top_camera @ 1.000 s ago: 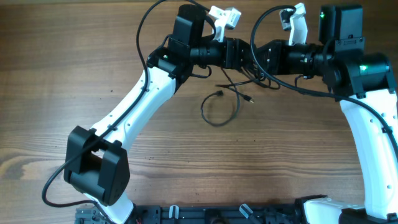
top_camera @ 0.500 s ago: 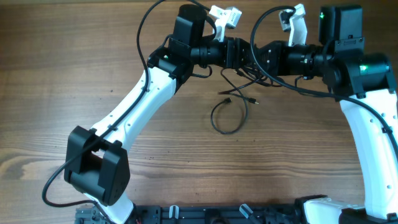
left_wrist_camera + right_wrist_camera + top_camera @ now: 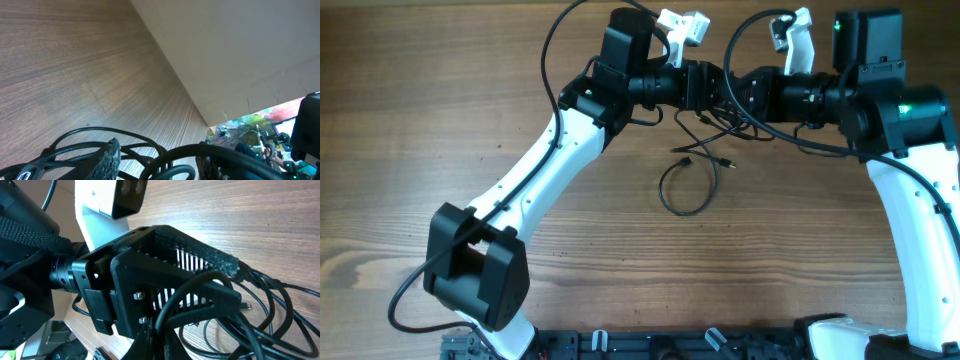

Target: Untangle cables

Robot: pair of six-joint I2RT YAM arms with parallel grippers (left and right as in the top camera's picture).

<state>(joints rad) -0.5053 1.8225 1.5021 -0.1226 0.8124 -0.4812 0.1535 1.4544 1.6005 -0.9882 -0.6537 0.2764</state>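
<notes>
Left pincer (image 3: 712,88) faces right pincer (image 3: 729,91), both level above cables (image 3: 663,187).

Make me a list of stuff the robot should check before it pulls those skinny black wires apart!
1. Right gripper shut on the thin black cables: ok.
2. Left gripper grip: cannot tell; its fingers stand apart with strands between them.
3. Cables separated: not ok; strands are bunched where the two grippers meet.
4. Loop over the brown wooden table open, no knot in it: ok.
5. Small plug ends out of the bunch: ok.
</notes>
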